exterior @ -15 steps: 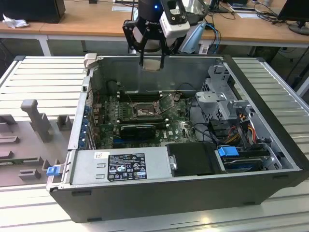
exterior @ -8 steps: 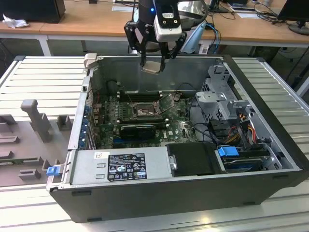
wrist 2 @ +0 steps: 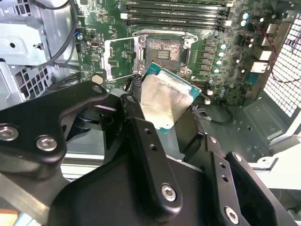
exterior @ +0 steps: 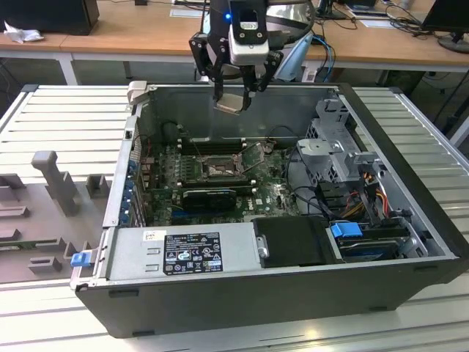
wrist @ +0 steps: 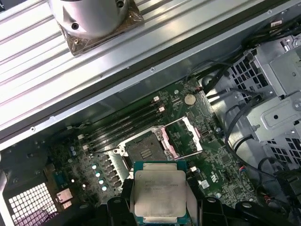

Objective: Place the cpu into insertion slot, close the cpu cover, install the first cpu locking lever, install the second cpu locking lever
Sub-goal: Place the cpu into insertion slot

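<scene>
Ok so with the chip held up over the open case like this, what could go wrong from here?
1. The cpu hangs well above the motherboard, pinched only at its edges by the jaws; a slip could drop it onto the board.
2. If it comes down skewed or off-centre, it might seat crookedly in the insertion slot and damage it.
3. The cpu cover stands open right beside the slot, so the jaws could catch it.
</scene>
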`<action>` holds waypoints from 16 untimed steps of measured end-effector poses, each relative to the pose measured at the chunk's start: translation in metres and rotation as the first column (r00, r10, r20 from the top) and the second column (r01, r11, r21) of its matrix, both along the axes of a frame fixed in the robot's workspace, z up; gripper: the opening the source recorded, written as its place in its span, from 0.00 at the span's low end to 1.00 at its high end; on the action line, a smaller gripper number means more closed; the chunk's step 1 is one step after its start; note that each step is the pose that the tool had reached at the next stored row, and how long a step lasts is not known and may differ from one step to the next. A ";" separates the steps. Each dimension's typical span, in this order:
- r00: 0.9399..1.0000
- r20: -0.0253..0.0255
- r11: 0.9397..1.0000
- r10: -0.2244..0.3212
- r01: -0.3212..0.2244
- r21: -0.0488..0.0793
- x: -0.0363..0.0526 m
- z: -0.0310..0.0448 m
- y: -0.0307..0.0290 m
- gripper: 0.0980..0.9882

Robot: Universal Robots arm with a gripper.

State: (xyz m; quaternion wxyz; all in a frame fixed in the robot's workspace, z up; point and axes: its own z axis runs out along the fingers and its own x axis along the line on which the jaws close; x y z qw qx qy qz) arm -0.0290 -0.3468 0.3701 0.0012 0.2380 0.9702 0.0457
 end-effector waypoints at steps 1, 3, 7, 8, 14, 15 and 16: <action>1.000 0.000 1.000 -0.001 0.001 0.000 -0.0015 -0.0001 0.0000 0.48; 1.000 0.000 1.000 -0.004 0.004 0.000 -0.0031 -0.0004 0.0001 0.48; 1.000 0.000 1.000 -0.022 0.022 0.000 -0.0031 -0.0009 0.0000 0.48; 1.000 0.000 1.000 -0.026 0.026 0.000 -0.0031 -0.0010 0.0001 0.48; 0.999 0.000 0.999 -0.048 0.048 0.000 -0.0031 -0.0016 0.0000 0.48; 0.999 0.000 0.999 -0.053 0.053 0.000 -0.0031 -0.0018 0.0001 0.48; 0.998 0.000 0.998 -0.057 0.057 0.000 -0.0031 -0.0019 0.0000 0.48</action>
